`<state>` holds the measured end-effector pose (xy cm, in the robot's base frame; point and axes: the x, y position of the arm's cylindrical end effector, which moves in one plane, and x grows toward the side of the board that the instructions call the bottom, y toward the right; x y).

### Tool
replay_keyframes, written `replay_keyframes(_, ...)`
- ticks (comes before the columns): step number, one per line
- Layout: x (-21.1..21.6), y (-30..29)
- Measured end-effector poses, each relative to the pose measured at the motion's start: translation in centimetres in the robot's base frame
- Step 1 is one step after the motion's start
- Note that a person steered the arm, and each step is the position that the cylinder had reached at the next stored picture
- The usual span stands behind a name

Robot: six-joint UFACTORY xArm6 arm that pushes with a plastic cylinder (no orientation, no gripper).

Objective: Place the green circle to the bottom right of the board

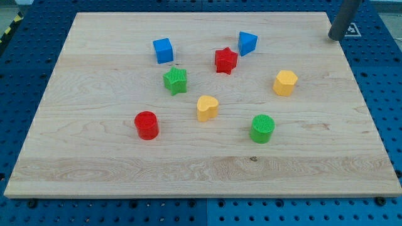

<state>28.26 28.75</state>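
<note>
We find the green circle [262, 128] standing right of the board's centre and a little toward the view's bottom, with bare wood on all sides of it. Nearest to it are the yellow heart [207, 108], up and to the view's left, and the yellow hexagon [285, 83], up and to the view's right; neither touches it. Farther to the view's left sits the red circle [146, 125], at about the same depth as the green circle. Above the heart stands the green star [176, 81], and beyond it the blue cube [163, 51]. The red star [225, 61] sits near the top middle, with the blue triangle [247, 43] just beside it on the view's right, though we cannot tell whether the two touch.

We carry no claw, only a dark rod, so there is nothing to spread or pinch. My tip [335, 37] rests at the top right corner of the wooden board [94, 169], well apart from every block and touching none.
</note>
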Motion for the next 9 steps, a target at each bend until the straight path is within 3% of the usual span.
replay_keyframes(1,4.2,-3.2)
replay_keyframes(4,22.4,-5.4)
replay_keyframes(5,28.3,-9.3)
replay_keyframes(6,30.7,-16.2)
replay_keyframes(7,28.6,-21.7)
replay_keyframes(9,26.6,-23.9)
